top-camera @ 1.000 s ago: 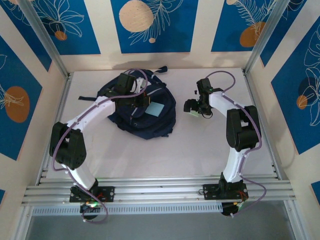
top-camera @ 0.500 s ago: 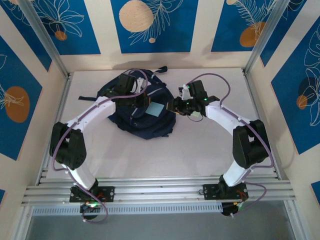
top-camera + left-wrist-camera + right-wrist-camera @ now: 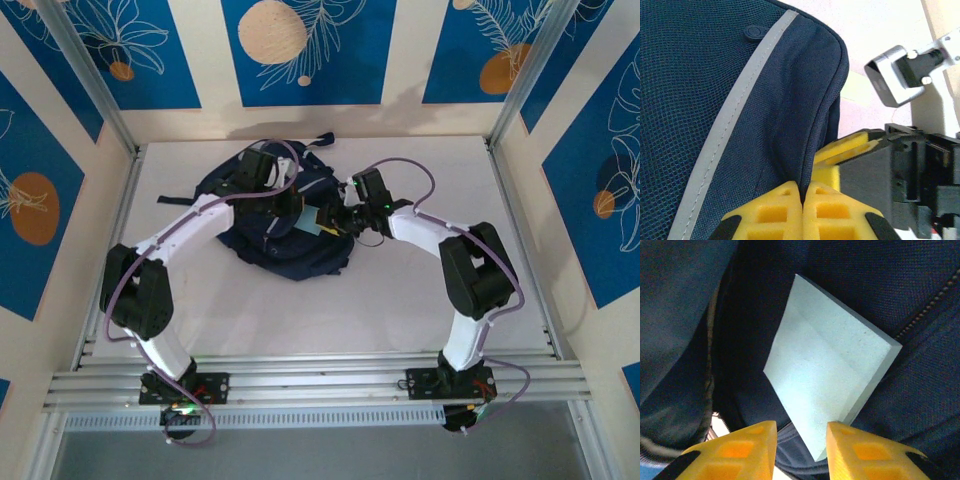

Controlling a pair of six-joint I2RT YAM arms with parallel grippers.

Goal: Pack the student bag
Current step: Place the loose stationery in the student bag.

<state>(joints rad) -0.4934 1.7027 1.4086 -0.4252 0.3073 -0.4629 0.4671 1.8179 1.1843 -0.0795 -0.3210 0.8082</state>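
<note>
Toward the back left of the table [image 3: 420, 300], the bag [image 3: 290, 255] lay in a flattened heap, its straps trailing toward the rear wall. Both arms reached in over it from the near edge and met above its right half.

On the bag's upper part, the left gripper [image 3: 287, 200] pointed down into the fabric. From its wrist camera, the two yellow fingers [image 3: 832, 212] were pressed together, with a fold of the navy cloth [image 3: 715, 100] running down into the seam between them, so they were pinching the bag. A grey stripe crossed the mesh panel beside that fold. Just to the right, the right gripper's yellow finger and black body sat close against the bag's edge.

At the bag's right side, the right gripper [image 3: 335, 218] hovered over a pale blue pad [image 3: 312, 222] that rested on the dark fabric. From its wrist camera, its jaws stood partly spread [image 3: 801, 427], and the pad's [image 3: 825, 365] near corner poked into the gap between them. Whether either finger touched the pad could not be told. A zip line ran across the fabric to the pad's right.
</note>
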